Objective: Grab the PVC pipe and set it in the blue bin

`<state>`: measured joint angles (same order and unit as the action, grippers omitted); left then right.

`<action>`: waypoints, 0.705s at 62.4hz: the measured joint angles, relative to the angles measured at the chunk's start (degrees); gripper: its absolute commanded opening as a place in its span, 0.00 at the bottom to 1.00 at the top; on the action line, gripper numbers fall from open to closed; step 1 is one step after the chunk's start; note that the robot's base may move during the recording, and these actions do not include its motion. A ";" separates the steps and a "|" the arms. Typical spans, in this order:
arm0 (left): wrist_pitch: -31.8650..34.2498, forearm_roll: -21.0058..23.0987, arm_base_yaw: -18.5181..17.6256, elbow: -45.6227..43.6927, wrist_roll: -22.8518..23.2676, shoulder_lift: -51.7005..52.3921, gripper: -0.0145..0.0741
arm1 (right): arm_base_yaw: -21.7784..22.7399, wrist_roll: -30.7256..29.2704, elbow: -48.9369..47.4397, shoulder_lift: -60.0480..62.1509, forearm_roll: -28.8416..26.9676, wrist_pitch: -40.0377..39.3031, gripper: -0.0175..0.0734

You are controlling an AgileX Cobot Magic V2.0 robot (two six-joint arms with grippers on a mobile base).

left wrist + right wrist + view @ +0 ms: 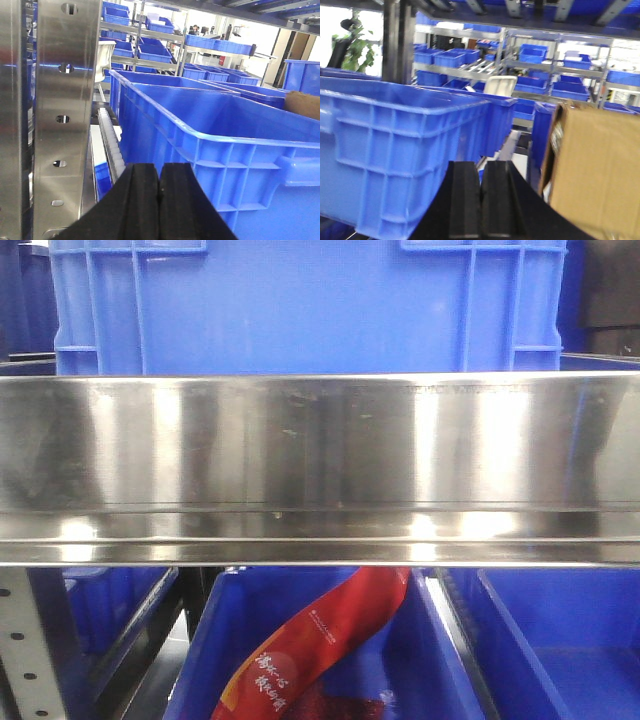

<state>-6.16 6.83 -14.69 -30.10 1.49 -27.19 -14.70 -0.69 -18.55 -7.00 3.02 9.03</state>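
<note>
Pincers: left pincer (160, 192) closed, right pincer (481, 197) closed, both empty.

Warehouse storeroom, steel racking (65, 100), rows of blue bins (445, 57), cardboard box (595, 170)

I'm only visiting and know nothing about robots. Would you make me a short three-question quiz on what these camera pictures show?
1. True or false: the left end effector is wide open.
2. In the front view, what lies in the blue bin below the steel shelf rail?
A. a red printed bag
B. a white pipe
C. a cardboard box
3. Fill in: in the right wrist view, right of the right end effector stands a brown ____ box.

Key
1. False: both end effectors are shut, with nothing between their black pads.
2. A, the red printed bag.
3. Cardboard.
</note>
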 measured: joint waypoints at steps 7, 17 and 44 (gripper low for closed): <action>0.00 0.00 0.00 0.00 0.00 0.00 0.04 | 4.19 -0.55 5.30 3.13 -2.70 -2.23 0.01; 0.00 0.00 0.00 0.00 0.00 0.00 0.04 | 10.23 -0.37 10.86 6.49 -4.40 -3.76 0.01; 0.21 0.00 0.00 0.00 0.00 0.00 0.04 | 13.16 0.69 18.39 6.80 -5.26 -11.69 0.01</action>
<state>-5.95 6.83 -14.69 -30.10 1.49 -27.19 -1.54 0.00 -0.16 -0.20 -2.24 -2.66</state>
